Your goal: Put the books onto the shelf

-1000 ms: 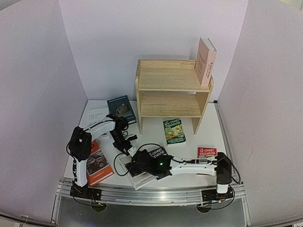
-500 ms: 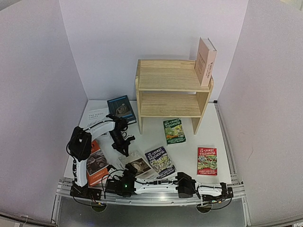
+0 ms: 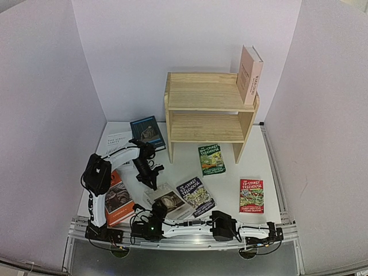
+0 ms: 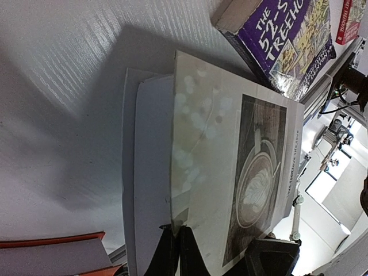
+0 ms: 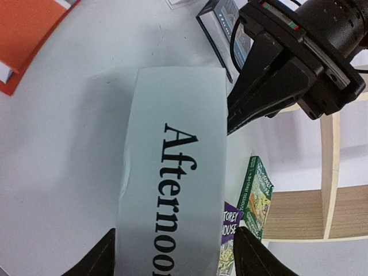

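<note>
We are listing one white book, black "Afternoon" lettering, tilted up on edge between the right gripper's wide-spread fingers, the left gripper's fingers pressing together.

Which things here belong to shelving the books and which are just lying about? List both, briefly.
Job: shelf; upright book on its top tier; blue book; white book; orange book; Afternoon book; purple Treehouse; green Treehouse; red Treehouse.

Lying about: nothing loose, only cables and the mounting rail.
</note>
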`<action>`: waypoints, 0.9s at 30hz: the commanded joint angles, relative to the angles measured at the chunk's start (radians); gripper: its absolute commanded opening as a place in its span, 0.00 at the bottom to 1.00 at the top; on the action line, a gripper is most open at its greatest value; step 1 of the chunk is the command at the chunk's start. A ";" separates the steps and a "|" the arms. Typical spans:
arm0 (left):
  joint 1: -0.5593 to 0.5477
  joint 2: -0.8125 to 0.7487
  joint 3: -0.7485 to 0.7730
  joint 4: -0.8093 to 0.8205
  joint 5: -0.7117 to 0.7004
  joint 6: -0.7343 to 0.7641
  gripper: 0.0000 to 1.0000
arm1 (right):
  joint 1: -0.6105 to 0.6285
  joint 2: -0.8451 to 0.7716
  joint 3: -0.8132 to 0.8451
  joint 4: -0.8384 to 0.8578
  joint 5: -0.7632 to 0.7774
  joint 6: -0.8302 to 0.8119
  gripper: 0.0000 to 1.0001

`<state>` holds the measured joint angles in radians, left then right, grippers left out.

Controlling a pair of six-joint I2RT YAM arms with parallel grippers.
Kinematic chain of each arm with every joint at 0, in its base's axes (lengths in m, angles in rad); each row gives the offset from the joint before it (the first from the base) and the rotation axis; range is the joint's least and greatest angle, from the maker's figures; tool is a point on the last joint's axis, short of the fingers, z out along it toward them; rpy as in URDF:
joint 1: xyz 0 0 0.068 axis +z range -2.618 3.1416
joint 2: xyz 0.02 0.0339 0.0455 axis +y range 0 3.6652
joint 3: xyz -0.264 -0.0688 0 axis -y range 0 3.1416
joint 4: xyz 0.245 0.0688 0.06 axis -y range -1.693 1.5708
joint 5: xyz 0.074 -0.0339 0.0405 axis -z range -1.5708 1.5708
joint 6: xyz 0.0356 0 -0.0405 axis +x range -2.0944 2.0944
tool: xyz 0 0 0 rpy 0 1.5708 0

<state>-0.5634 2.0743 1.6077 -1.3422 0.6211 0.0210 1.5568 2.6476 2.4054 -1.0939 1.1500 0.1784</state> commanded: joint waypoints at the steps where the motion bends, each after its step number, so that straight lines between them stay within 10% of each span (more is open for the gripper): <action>1: 0.009 -0.056 0.005 -0.014 -0.011 -0.002 0.00 | -0.020 -0.026 -0.017 -0.075 0.041 0.055 0.57; 7: 0.031 -0.102 0.005 -0.043 0.056 0.044 0.06 | -0.028 -0.079 -0.040 -0.151 0.062 0.191 0.34; 11: 0.059 -0.151 0.042 -0.050 0.103 0.073 0.64 | -0.043 -0.170 -0.112 -0.161 0.002 0.323 0.32; 14: 0.109 -0.186 0.116 -0.066 0.119 0.102 0.84 | -0.069 -0.251 -0.202 -0.161 -0.093 0.415 0.30; 27: 0.434 -0.522 0.068 0.174 0.211 0.070 0.93 | -0.250 -0.685 -0.469 0.419 -0.875 0.220 0.20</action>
<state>-0.1769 1.6984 1.7446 -1.2829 0.7858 0.1093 1.3727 2.1398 1.9688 -0.9502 0.6266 0.4646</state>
